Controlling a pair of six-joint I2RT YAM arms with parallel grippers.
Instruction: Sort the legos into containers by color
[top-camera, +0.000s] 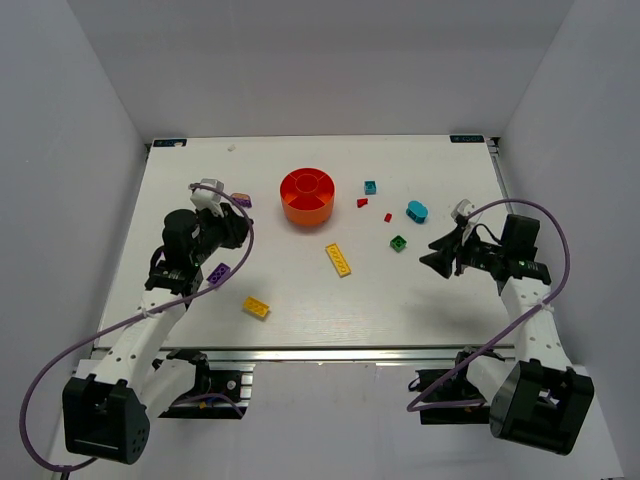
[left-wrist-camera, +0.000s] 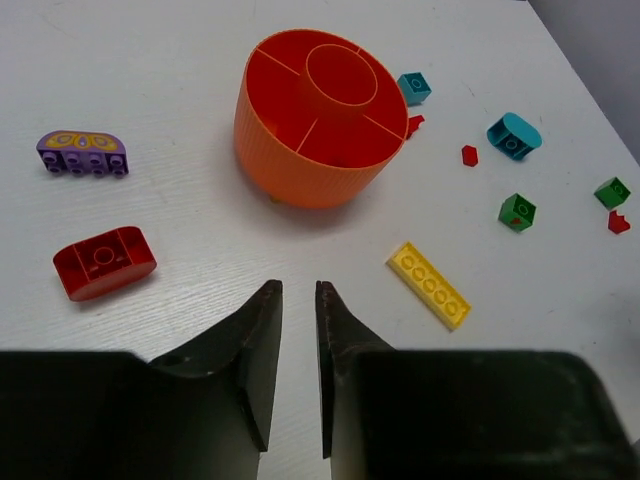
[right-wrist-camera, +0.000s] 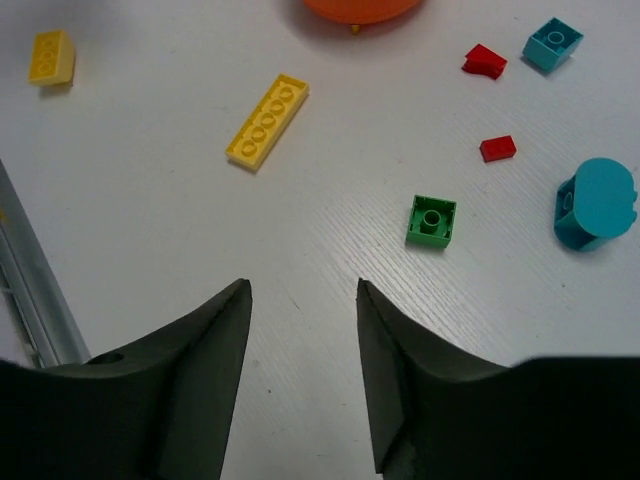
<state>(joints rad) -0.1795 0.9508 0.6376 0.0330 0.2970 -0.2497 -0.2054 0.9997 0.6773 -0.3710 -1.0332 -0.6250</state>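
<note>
Bowl (left-wrist-camera: 300, 170) is round, ribbed, glossy orange plastic.

bowl (left-wrist-camera: 300, 150): orange-red, ribbed wall
long plate (left-wrist-camera: 428, 285): yellow
arched brick (left-wrist-camera: 83, 153): purple, yellow oval markings on top
rounded brick (left-wrist-camera: 103, 262): red
square brick (right-wrist-camera: 431, 220): green
table (left-wrist-camera: 150, 60): white, faint grain
</note>
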